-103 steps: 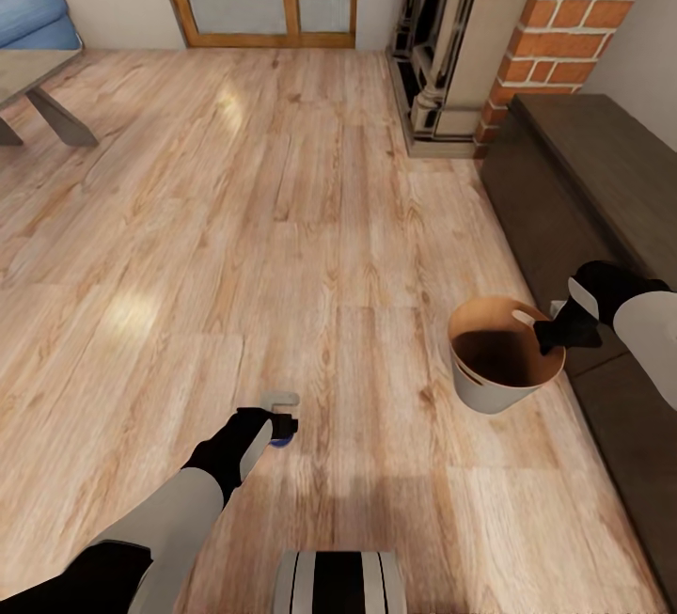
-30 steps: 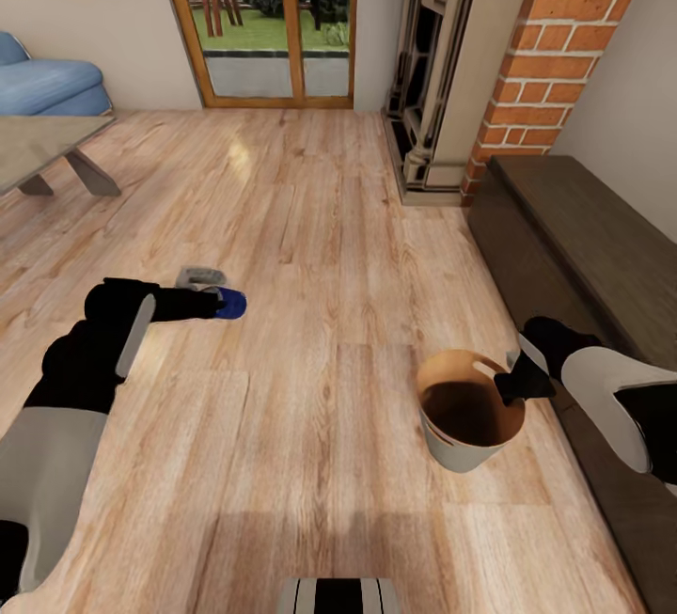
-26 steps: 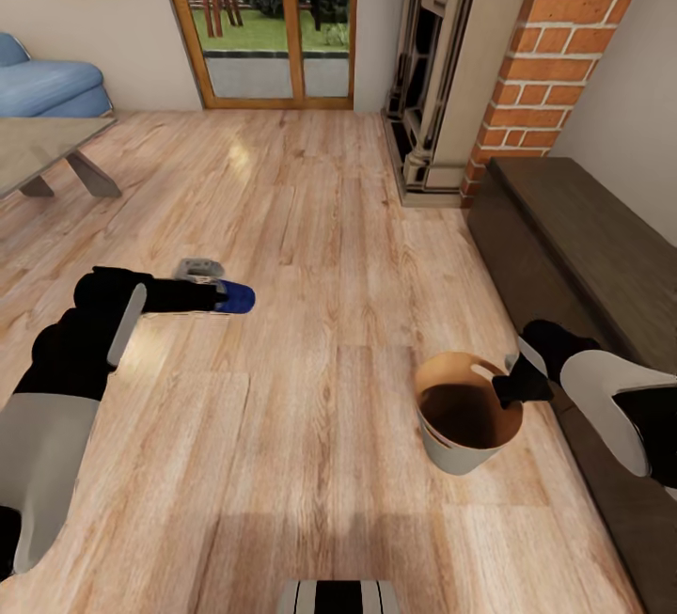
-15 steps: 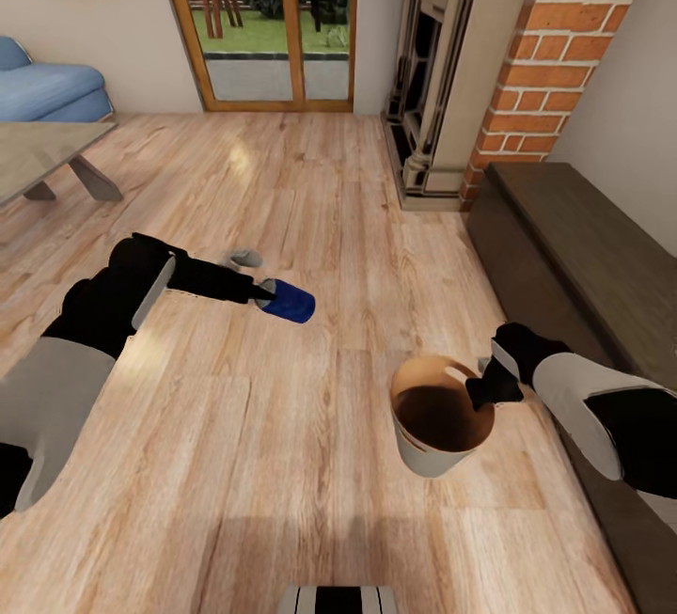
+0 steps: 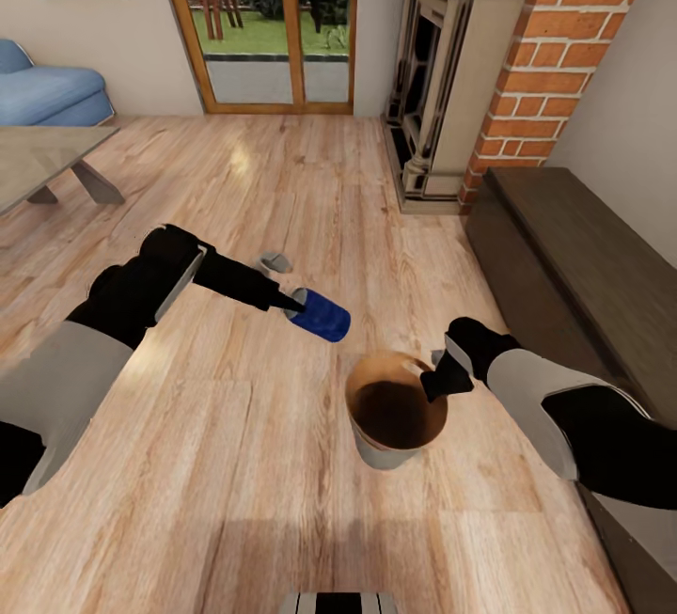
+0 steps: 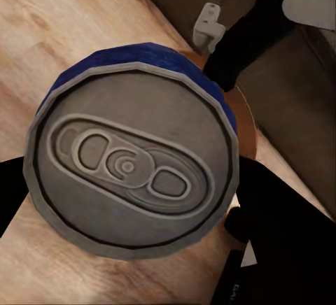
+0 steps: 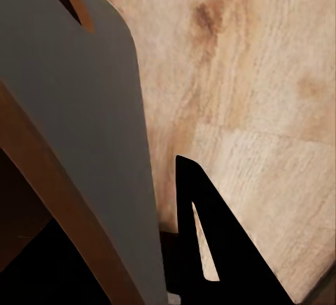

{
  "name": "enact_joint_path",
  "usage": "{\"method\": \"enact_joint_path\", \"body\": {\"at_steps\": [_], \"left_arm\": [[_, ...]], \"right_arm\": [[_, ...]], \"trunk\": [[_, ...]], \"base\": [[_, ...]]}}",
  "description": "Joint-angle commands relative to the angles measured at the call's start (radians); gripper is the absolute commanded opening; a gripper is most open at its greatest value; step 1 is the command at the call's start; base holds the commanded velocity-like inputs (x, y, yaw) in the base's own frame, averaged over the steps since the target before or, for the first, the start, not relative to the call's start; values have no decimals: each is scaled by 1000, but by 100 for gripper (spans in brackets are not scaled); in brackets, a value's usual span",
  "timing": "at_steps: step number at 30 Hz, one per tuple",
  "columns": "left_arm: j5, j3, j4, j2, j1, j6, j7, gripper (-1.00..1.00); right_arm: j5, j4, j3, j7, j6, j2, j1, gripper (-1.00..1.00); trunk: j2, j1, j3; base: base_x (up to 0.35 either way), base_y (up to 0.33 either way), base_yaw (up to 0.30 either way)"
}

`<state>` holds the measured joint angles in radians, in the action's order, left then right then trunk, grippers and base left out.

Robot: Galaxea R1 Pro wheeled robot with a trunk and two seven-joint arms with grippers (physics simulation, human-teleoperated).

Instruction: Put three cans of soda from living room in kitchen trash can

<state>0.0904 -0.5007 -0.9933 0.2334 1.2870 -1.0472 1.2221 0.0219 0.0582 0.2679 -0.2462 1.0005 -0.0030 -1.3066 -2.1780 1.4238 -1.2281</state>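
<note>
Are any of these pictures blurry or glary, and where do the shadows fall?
Head view: mostly sharp, with pale glare patches on the floor near the doors and a soft shadow at the bottom edge. Left wrist view: the can looms huge and slightly soft, its grey top evenly lit. Right wrist view: the bin wall is a flat grey slab, and the dark finger is a black silhouette.

Left arm extended forward and inward, left gripper [image 5: 299, 306] clamped on a blue soda can [image 5: 321, 314]. Right arm bent inward, right gripper [image 5: 435, 381] closed on the trash can [image 5: 385, 449] rim.
</note>
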Motion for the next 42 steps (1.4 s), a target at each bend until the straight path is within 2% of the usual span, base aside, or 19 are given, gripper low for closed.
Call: {"method": "enact_joint_path", "body": {"at_steps": [1, 3, 5, 6, 9, 12, 13, 18, 20, 21, 22, 25, 27, 31, 34, 37, 42], "left_arm": [[-2, -24, 0, -11, -1, 0, -1, -100], [-3, -59, 1, -25, -2, 0, -4, -100], [-3, -144, 3, -60, -2, 0, -22, -100], [-3, -185, 3, -92, -4, 0, -50, -100], [-4, -211, 4, -125, -7, 0, -75, -100], [-9, -223, 5, -141, -8, 0, -87, -100], [-23, -232, 5, -148, -9, 0, -96, -100], [-122, -247, 9, -198, -17, 0, -110, -100], [-186, -249, 10, -227, -35, 0, -112, -100], [-204, -250, 10, -233, -41, 0, -112, -100], [-241, -250, 10, -243, -52, 0, -113, -100], [-286, -251, 14, -253, -66, 0, -113, -100], [-322, -251, 42, -271, -78, 0, -113, -100], [-334, -253, 67, -282, -83, 0, -117, -100], [-338, -271, 86, -286, -84, 0, -136, -100], [-340, -293, 111, -300, -97, 0, -171, -100], [-339, -300, 140, -321, -150, 0, -247, -100]], "right_arm": [[15, 4, -13, 11, 3, 14, 0, -100], [16, 7, -14, 26, 4, 26, 0, -100], [16, 10, -14, 52, 5, 50, 0, -100], [16, 11, -15, 62, 7, 66, 0, -100], [16, 12, -15, 69, 8, 82, 0, -100], [16, 12, -14, 72, 8, 92, 0, -100], [16, 13, -14, 73, 9, 98, 0, -100], [16, 27, -13, 75, 12, 122, 0, -100], [16, 30, -13, 81, 14, 131, 0, -100], [16, 30, -13, 85, 14, 133, 0, -100], [16, 31, -13, 94, 14, 135, 0, -100], [16, 32, -13, 104, 15, 138, 0, -100], [17, 32, -13, 111, 15, 142, 0, -100], [17, 32, -14, 113, 16, 145, 0, -100], [17, 32, -15, 115, 16, 146, 0, -100], [18, 33, -14, 115, 16, 149, 0, -100], [18, 58, -15, 116, 40, 164, -2, -100]], "trunk": [[0, 0, 0], [0, 0, 0], [0, 0, 0], [0, 0, 0], [0, 0, 0], [0, 0, 0], [0, 0, 0], [0, 0, 0], [0, 0, 0], [0, 0, 0], [0, 0, 0], [0, 0, 0], [0, 0, 0], [0, 0, 0], [0, 0, 0], [0, 0, 0], [0, 0, 0]], "base": [[0, 0, 0], [0, 0, 0], [0, 0, 0], [0, 0, 0], [0, 0, 0], [0, 0, 0], [0, 0, 0], [0, 0, 0], [0, 0, 0], [0, 0, 0], [0, 0, 0], [0, 0, 0], [0, 0, 0], [0, 0, 0], [0, 0, 0], [0, 0, 0], [0, 0, 0]]}}
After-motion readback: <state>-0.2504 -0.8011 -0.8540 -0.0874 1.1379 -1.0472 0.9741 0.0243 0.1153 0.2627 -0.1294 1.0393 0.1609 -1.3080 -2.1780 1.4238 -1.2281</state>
